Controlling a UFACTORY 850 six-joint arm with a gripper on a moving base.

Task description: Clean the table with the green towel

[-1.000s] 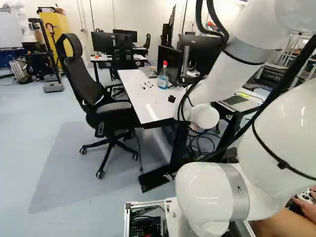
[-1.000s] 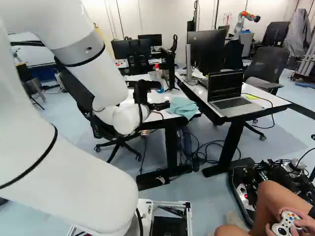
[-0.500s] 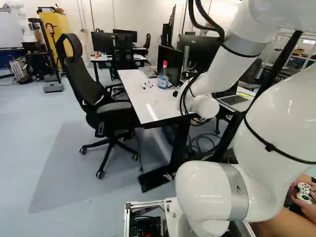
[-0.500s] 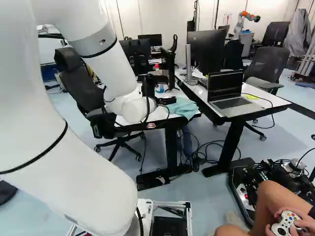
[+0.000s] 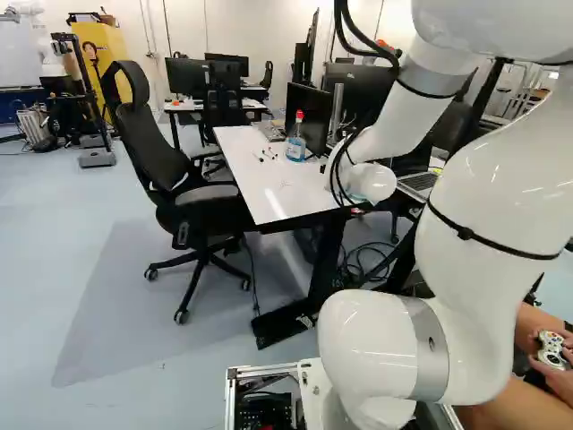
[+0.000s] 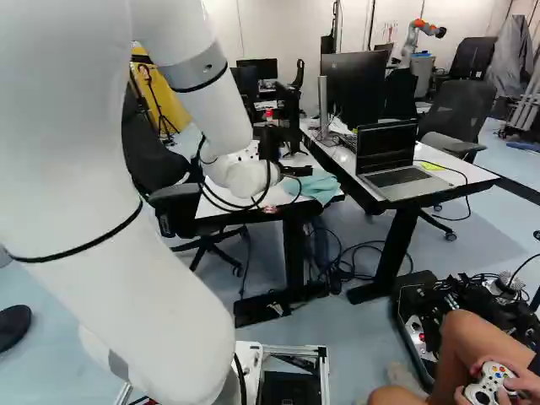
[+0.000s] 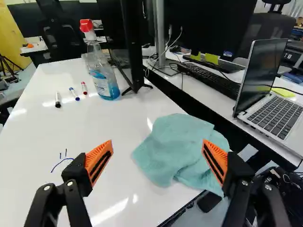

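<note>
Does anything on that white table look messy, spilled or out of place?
Two things: blue pen marks drawn right on the tabletop, where you'd expect a clean surface, and the crumpled green towel, which lies partly over the table's edge. I see no spill around the upright bottle.

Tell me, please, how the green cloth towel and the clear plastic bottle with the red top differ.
The green cloth towel lies crumpled and low, while the clear plastic bottle stands upright. The towel is opaque; the bottle is see-through, with blue liquid inside. The towel overhangs the edge of the white table; the bottle does not. Both rest on that table.
</note>
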